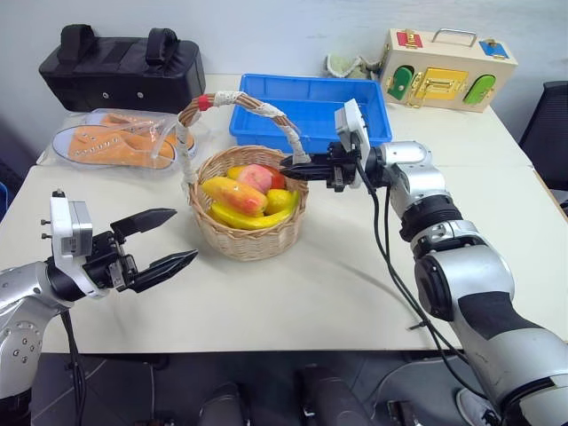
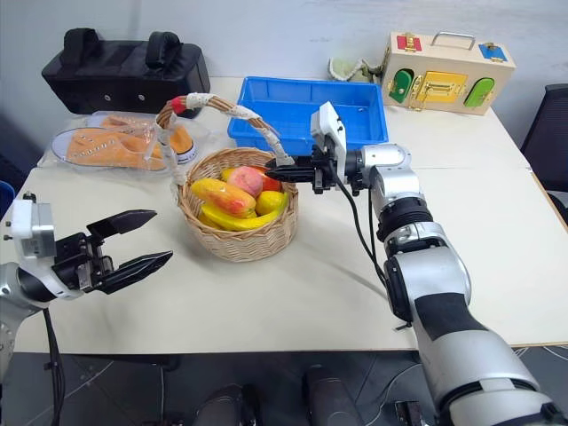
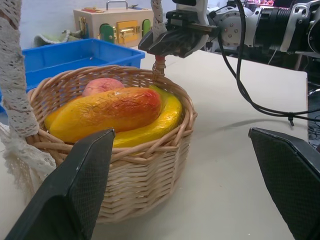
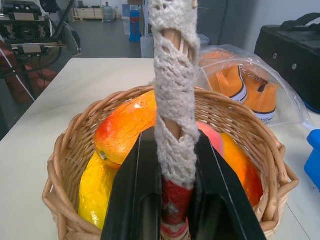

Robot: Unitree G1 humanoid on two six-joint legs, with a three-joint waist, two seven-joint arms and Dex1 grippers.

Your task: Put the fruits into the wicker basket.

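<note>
The wicker basket point(image 1: 248, 241) stands in the middle of the table and holds the fruits: a mango point(image 1: 233, 193), a peach point(image 1: 255, 177), a banana point(image 1: 248, 220) and a lemon point(image 1: 280, 201). My right gripper point(image 1: 293, 166) reaches in level from the right and is shut on the basket's handle point(image 4: 175, 75) near its base at the rim; the black fingers point(image 4: 135, 190) clamp the cord-wrapped cane from both sides. To the basket's left, near the table's front edge, my left gripper point(image 1: 186, 234) stands open, pointing at the basket and apart from it.
A blue plastic tray point(image 1: 311, 93) lies right behind the basket. Orange shoes in clear plastic point(image 1: 115, 142) and a black bag point(image 1: 124, 67) are at the back left, a wooden lock box point(image 1: 444, 71) at the back right. A black chair point(image 1: 550, 124) stands off the right edge.
</note>
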